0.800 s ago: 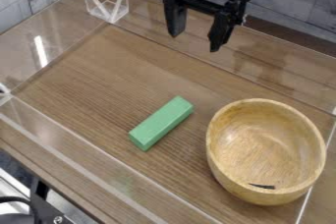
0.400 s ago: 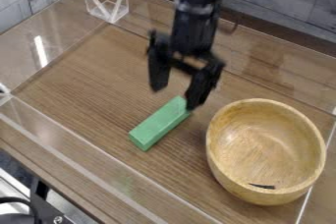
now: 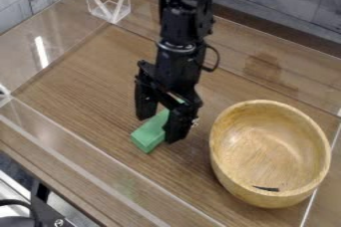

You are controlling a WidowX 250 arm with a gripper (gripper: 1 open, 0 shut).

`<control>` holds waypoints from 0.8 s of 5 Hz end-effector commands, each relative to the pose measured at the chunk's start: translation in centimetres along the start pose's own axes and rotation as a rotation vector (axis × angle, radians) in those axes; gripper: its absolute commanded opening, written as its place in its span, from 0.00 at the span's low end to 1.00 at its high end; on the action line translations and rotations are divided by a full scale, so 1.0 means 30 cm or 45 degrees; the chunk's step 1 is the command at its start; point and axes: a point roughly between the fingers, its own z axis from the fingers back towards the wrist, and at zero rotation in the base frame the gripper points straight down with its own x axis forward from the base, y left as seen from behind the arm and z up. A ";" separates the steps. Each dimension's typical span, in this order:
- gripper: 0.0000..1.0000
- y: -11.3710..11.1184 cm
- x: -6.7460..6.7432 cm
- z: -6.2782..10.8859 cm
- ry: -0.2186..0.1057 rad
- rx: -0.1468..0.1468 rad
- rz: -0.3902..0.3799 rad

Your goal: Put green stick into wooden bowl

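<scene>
The pincer (image 3: 163, 113), jaws spread, seemingly straddles the green stick (image 3: 151, 133) lying left of the empty wooden bowl (image 3: 270, 150); grasp and transfer remain

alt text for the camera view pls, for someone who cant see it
A black robot gripper points down with open jaws straddling a green stick lying on a wooden table. An empty wooden bowl sits just to the right of it, apart from the stick. Clear plastic walls edge the table.

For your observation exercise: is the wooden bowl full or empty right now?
Empty. The wooden bowl shows only bare grain and a small dark mark.
</scene>
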 end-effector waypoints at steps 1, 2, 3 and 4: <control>1.00 0.018 0.013 0.031 -0.089 0.056 -0.007; 1.00 0.026 0.018 0.024 -0.114 0.086 -0.003; 1.00 0.035 0.023 0.017 -0.137 0.112 0.001; 1.00 0.044 0.027 0.011 -0.161 0.137 0.004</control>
